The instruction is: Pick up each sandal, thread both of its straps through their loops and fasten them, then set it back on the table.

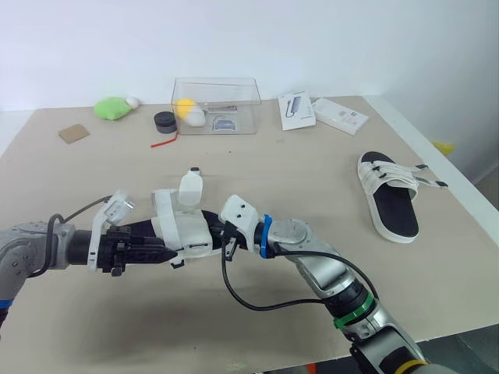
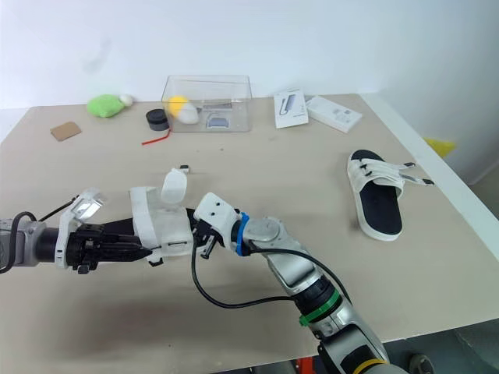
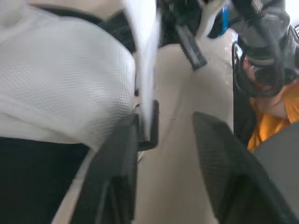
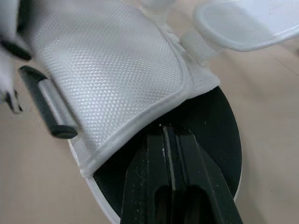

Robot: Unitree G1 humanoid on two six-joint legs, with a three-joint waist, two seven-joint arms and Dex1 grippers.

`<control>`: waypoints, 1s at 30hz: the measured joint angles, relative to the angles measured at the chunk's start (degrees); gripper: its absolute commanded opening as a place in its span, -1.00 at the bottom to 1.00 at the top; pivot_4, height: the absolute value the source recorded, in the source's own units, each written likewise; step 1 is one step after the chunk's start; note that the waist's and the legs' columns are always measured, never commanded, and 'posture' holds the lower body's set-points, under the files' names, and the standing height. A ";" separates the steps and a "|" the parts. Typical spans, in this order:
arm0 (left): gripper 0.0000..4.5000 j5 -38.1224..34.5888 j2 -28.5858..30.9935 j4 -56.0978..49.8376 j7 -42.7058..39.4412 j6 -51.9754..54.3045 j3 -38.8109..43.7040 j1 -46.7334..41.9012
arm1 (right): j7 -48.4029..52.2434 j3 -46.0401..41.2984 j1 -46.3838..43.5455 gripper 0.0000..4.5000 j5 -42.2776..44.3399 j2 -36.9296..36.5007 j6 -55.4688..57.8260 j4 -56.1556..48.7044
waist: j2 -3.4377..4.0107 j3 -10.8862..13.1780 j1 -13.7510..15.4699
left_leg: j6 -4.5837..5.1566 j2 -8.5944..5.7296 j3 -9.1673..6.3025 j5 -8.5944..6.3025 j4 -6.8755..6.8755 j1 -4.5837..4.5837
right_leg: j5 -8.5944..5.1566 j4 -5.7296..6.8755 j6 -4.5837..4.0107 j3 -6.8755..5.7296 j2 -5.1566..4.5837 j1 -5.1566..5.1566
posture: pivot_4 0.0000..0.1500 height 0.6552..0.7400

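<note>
White-strapped black-soled sandal (image 1: 183, 226) judged mid-threading, strap unfastened; left end effector (image 3: 166, 121) open, right end effector (image 4: 163, 128) closed; second sandal (image 1: 387, 195) pending.

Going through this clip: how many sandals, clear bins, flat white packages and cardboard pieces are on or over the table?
Sandals: 2, the near sandal and the right-hand sandal
Clear bin: 1
White packages: 2
Cardboard piece: 1
Total: 6

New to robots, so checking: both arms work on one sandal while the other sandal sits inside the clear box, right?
No: the other sandal lies on the table to the robot's right, not in the clear box; the left eye view shows it. The rest holds.
</note>
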 measured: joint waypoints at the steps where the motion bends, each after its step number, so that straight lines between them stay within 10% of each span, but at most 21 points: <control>1: 0.19 -0.62 -0.32 0.44 0.41 0.29 0.52 -0.89 | 0.01 0.00 0.00 -1.00 -0.02 0.00 0.00 0.00 | 0.00 0.00 0.04 | 0.00 0.00 0.00 0.00 0.01 0.00 | 0.00 0.00 0.01 0.00 0.00 0.01 | 1.00 1.00; 6: -0.22 -2.36 -3.02 2.68 4.36 2.44 2.56 -5.13 | 0.17 0.00 0.00 -1.00 -0.21 0.02 -0.02 -0.08 | -0.01 -0.01 0.00 | 0.00 -0.01 0.01 0.00 0.01 0.00 | 0.11 0.00 0.20 0.02 0.01 0.01 | 1.00 1.00; 10: -0.97 -2.34 -4.55 3.49 6.11 3.34 2.53 -5.40 | 0.34 -0.01 0.01 -1.00 -0.21 0.04 0.01 -0.16 | -0.02 -0.01 0.00 | 0.00 0.00 -0.02 0.00 -0.01 -0.01 | 0.12 0.00 0.22 0.00 0.02 0.00 | 1.00 1.00; 22: -0.97 0.92 -2.02 -0.90 3.26 -0.55 -0.20 0.62 | 0.28 0.01 0.20 -1.00 -0.27 0.12 0.60 -0.68 | -0.02 -0.01 -0.04 | -0.01 0.00 -0.01 -0.01 -0.01 -0.01 | 0.01 0.00 0.03 0.00 0.01 -0.01 | 1.00 1.00; 30: 0.17 -6.80 -1.83 -1.94 5.15 4.54 10.83 4.51 | 0.03 0.05 0.78 -1.00 -0.38 0.09 1.07 -1.68 | -0.02 -0.01 -0.10 | -0.03 0.01 0.02 -0.03 -0.02 -0.04 | 0.02 0.00 0.18 0.01 -0.01 -0.05 | 1.00 1.00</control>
